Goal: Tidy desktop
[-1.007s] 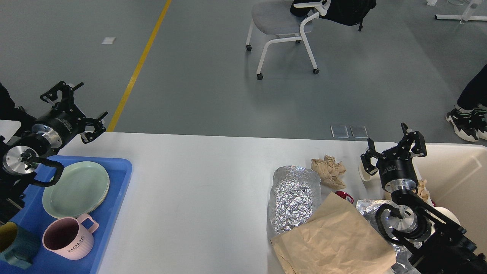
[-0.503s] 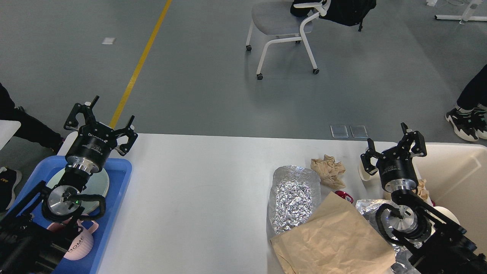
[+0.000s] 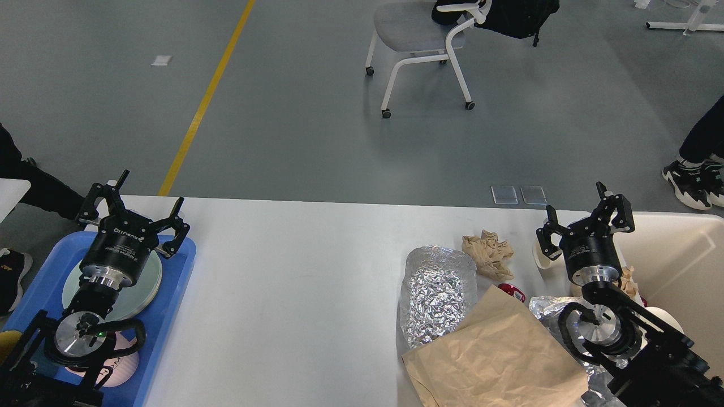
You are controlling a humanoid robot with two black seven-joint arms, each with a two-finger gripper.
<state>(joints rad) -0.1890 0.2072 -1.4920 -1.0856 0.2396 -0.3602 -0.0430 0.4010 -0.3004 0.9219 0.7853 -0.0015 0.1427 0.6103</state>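
The white desktop (image 3: 294,271) fills the lower half of the head view. On its right part lie a crumpled foil tray (image 3: 434,291), a brown paper bag (image 3: 495,356), a crumpled brown napkin (image 3: 487,251) and a small red item (image 3: 512,291). My right gripper (image 3: 585,212) is open and empty, held up at the right beside the cream bin (image 3: 679,254). My left gripper (image 3: 133,212) is open and empty, above the blue tray (image 3: 175,271) at the far left.
The blue tray holds a pale green plate (image 3: 144,282) and a pink mug (image 3: 121,370), partly hidden by my left arm. More foil (image 3: 546,308) lies under my right arm. A white chair (image 3: 424,34) stands on the floor beyond the table.
My left arm swung in from the far left to over the blue tray, then drew back and down a little. The right arm has not moved.
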